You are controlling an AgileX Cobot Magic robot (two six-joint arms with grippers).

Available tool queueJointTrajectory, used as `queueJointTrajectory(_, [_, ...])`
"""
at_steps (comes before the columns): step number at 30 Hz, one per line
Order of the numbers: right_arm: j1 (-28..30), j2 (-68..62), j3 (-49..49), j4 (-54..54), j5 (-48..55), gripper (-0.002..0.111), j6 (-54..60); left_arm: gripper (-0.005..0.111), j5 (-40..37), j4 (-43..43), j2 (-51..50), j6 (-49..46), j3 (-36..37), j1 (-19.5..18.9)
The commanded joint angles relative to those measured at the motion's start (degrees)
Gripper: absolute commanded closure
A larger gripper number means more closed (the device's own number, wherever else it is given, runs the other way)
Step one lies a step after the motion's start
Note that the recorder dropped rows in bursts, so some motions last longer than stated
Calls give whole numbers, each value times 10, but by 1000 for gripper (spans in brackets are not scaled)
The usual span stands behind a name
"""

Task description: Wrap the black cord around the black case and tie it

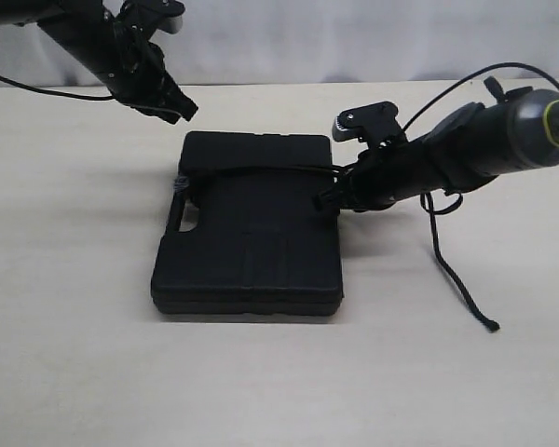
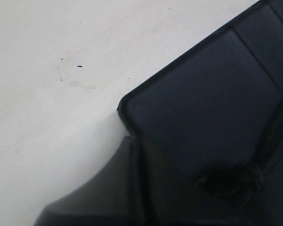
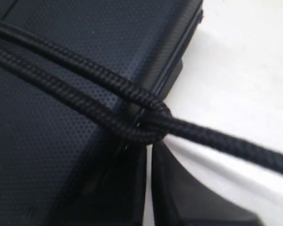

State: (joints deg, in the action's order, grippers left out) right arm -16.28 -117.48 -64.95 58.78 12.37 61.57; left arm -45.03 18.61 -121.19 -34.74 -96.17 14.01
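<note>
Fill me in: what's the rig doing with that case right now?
It is partway through the tying. The black cord lies in two strands across the lid of the black case on the table. The right gripper sits at the case's right edge, shut, and seems to pinch the cord where the strands cross. The loose tail trails off to the right. The left gripper is shut and empty, raised off the far-left corner.

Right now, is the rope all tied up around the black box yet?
Not quite. Done: the black cord lies across the black case, two strands crossing at its edge. In hand: the right gripper, shut, sits at that crossing; whether it pinches the cord I cannot tell. The left gripper is shut, off to the side, holding nothing. Left: no tight knot shows, and the loose end trails on the table.
</note>
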Motion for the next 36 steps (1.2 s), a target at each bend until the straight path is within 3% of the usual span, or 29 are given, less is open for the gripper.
queueJointTrajectory(1, [-12, 1, -12, 3, -7, 104, 7, 107, 7, 6, 5, 5, 1, 0])
queueJointTrajectory(8, [-2, 47, 2, -31, 44, 104, -10, 107, 12, 6, 8, -12, 1, 0])
queueJointTrajectory(16, [-2, 188, 75, -227, 27, 104, -227, 107, 45, 63, 53, -55, 28, 1])
queueJointTrajectory(21, [-6, 273, 135, -217, -24, 104, -235, 107, 157, 174, 158, -137, 145, 1])
queueJointTrajectory(26, [-14, 376, 183, -202, -51, 104, -228, 107, 241, 206, 333, -170, 299, 1])
queueJointTrajectory(30, [-64, 472, 260, -202, -150, 104, -245, 107, 383, 243, 496, -173, 438, 1])
queueJointTrajectory(36, [-112, 640, 365, -202, -206, 104, -290, 107, 420, 254, 745, -173, 579, 1])
